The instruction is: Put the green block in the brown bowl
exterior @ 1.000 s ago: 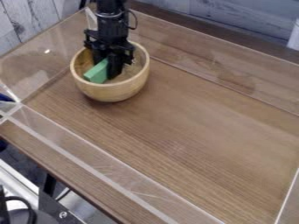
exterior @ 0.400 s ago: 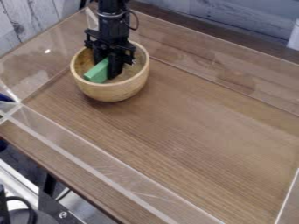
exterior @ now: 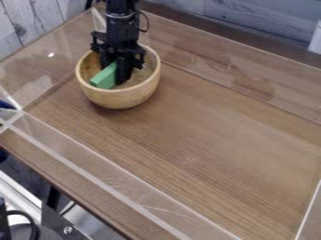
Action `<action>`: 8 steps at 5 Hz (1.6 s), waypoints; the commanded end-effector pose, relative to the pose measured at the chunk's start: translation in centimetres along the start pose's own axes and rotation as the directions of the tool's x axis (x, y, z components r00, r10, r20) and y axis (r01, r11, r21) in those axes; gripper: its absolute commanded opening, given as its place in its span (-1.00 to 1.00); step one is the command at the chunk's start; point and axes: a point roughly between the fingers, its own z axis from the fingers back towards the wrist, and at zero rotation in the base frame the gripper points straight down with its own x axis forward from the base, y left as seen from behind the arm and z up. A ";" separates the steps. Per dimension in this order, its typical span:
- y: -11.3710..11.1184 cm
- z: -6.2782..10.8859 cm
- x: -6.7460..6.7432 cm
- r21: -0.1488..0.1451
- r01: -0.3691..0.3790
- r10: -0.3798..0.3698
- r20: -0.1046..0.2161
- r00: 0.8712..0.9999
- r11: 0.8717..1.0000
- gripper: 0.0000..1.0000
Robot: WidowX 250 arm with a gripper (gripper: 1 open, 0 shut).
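Note:
The brown bowl (exterior: 142, 91), round and of light tan wood, stands at the far left of the wooden table. Inside it lies the green block (exterior: 105, 76), leaning against the inner wall. My black gripper (exterior: 118, 66) reaches down into the bowl from above, its fingers shut on the upper end of the green block. The block's top end is partly hidden behind the fingers.
Clear acrylic walls (exterior: 75, 164) enclose the wooden tabletop (exterior: 213, 141). A white plank wall (exterior: 38, 23) rises behind the bowl at the far left. The table's front edge drops off at the lower left.

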 end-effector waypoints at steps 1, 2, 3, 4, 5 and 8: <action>-0.5 -1.0 0.1 -0.017 0.005 -0.006 -0.026 1.000 1.000 -1.00; -0.7 -0.9 0.2 -0.020 0.005 -0.006 -0.028 1.000 1.000 -1.00; -0.8 -0.8 0.3 -0.023 0.005 -0.006 -0.030 1.000 1.000 -1.00; -1.0 -0.8 0.4 -0.026 0.005 -0.005 -0.032 0.999 1.000 -1.00; -1.2 -0.7 0.5 -0.030 0.004 -0.005 -0.035 0.999 1.000 -1.00; -1.6 -0.6 0.7 -0.040 0.001 -0.003 -0.044 0.999 0.999 -1.00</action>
